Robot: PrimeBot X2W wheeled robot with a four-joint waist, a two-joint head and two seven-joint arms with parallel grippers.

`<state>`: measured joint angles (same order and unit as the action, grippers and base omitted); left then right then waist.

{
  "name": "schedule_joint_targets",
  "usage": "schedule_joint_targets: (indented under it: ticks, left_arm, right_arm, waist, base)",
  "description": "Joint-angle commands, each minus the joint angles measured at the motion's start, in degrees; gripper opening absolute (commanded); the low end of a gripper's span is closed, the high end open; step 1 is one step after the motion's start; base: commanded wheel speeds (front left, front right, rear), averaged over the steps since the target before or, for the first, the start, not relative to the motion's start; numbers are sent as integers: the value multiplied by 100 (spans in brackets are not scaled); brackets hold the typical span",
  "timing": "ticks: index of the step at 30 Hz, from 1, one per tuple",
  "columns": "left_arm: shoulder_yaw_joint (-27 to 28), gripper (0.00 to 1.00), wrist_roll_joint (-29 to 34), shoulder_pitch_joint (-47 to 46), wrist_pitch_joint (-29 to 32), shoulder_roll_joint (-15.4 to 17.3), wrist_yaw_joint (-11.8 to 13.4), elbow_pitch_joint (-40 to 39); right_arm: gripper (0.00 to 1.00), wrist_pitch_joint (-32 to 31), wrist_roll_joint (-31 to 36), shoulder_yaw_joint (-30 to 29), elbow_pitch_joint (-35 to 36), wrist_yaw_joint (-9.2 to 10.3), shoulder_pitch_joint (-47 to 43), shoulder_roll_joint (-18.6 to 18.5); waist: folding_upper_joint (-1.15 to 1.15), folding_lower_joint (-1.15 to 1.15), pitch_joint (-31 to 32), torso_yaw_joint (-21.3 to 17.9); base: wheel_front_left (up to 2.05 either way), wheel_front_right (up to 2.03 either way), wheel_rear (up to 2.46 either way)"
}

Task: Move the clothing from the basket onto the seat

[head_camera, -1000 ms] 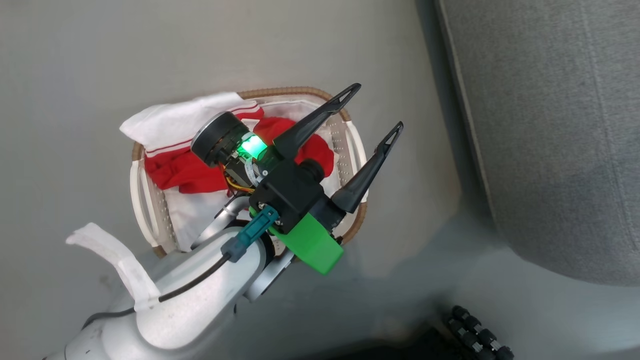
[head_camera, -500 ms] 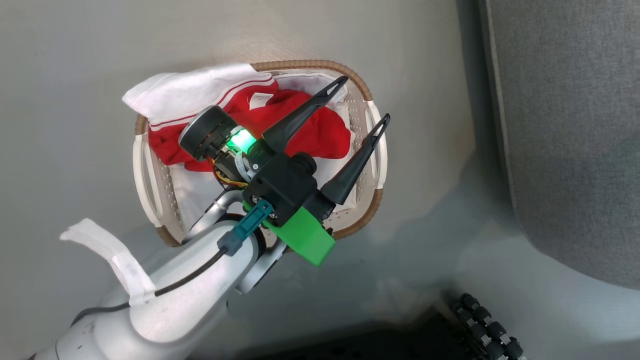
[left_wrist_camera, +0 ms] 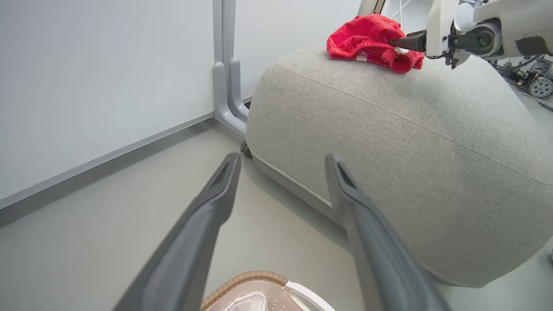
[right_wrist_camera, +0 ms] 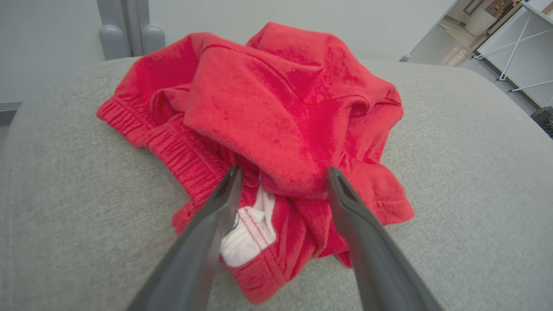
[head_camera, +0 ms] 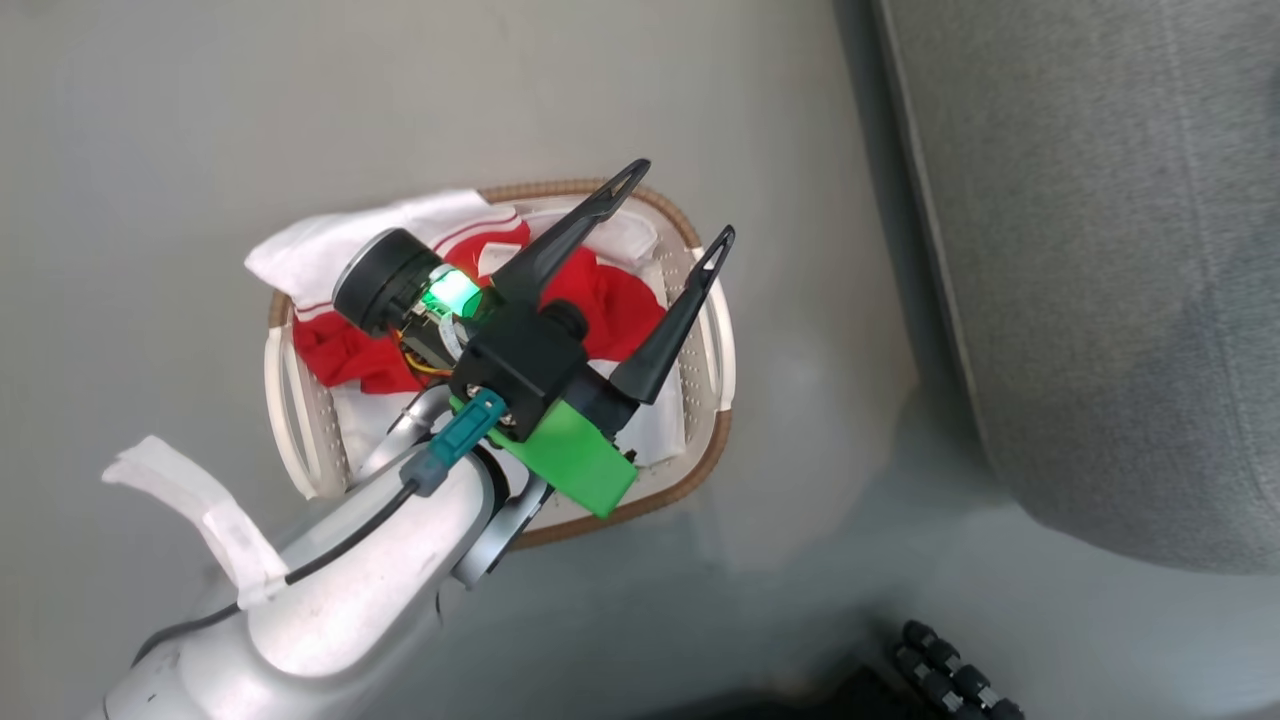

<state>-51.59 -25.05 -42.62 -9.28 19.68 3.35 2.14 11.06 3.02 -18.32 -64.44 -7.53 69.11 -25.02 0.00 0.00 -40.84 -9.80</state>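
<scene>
The white perforated basket (head_camera: pixel 712 345) with a brown rim stands on the floor. Red clothing (head_camera: pixel 345 355) with white striped trim lies inside it. My left gripper (head_camera: pixel 680 205) hovers open above the basket's right half, fingers pointing toward the seat (head_camera: pixel 1100 250). In the left wrist view that gripper (left_wrist_camera: pixel 281 160) holds nothing, and the basket's rim (left_wrist_camera: pixel 246 278) shows below it. Another red garment (right_wrist_camera: pixel 268 108) lies crumpled on top of the grey seat (right_wrist_camera: pixel 65 172). My right gripper (right_wrist_camera: pixel 284 172) is open, its fingers either side of a fold near the white trim. It also appears as the right gripper (left_wrist_camera: pixel 408 42) beside the garment (left_wrist_camera: pixel 367 41).
A white garment with red striped trim lies in the basket and drapes over its far-left rim. A white wall with a grey post (left_wrist_camera: pixel 229 86) runs behind the seat. A black ribbed part (head_camera: pixel 950 670) sits at the lower right on the floor.
The head camera swung left and back again. Relative to the basket, my left gripper has drawn back leftward and stays open. The clothing in the basket has not moved.
</scene>
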Motion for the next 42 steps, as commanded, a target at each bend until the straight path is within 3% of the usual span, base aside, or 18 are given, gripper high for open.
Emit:
schedule_joint_targets:
  ticks: [1,8,16,24,34,42]
  left_arm:
    - [50,100,-75,117,-70,37,41,39]
    - [198,100,-363,457,-345,-22,67,433]
    - [475,100,-703,905,-556,-224,6,977]
    - [1252,100,-794,1574,-593,-126,116,1173]
    - [2416,100,-627,2645,-595,-281,126,1065]
    - [3182,100,-350,3553,-596,-712,71,1116]
  right_arm:
    - [100,63,-59,103,-57,8,-178,37]
    - [100,187,-313,681,-112,8,-574,69]
    - [100,150,-563,1093,-41,8,-752,50]
    - [100,317,-869,1402,282,8,-1171,454]
    - [100,416,-864,1529,1612,8,-2514,1180]
    - [100,420,-507,1214,3522,8,-4318,1918]
  waist:
    - [0,0,412,-161]
    - [0,0,1238,-95]
    - [0,0,2213,261]
    - [0,0,3021,570]
    - [0,0,3532,985]
    - [0,0,3822,1306]
  base:
    - [0,0,0]
    - [0,0,0]
    - [0,0,0]
    - [0,0,0]
    - [0,0,0]
    - [0,0,0]
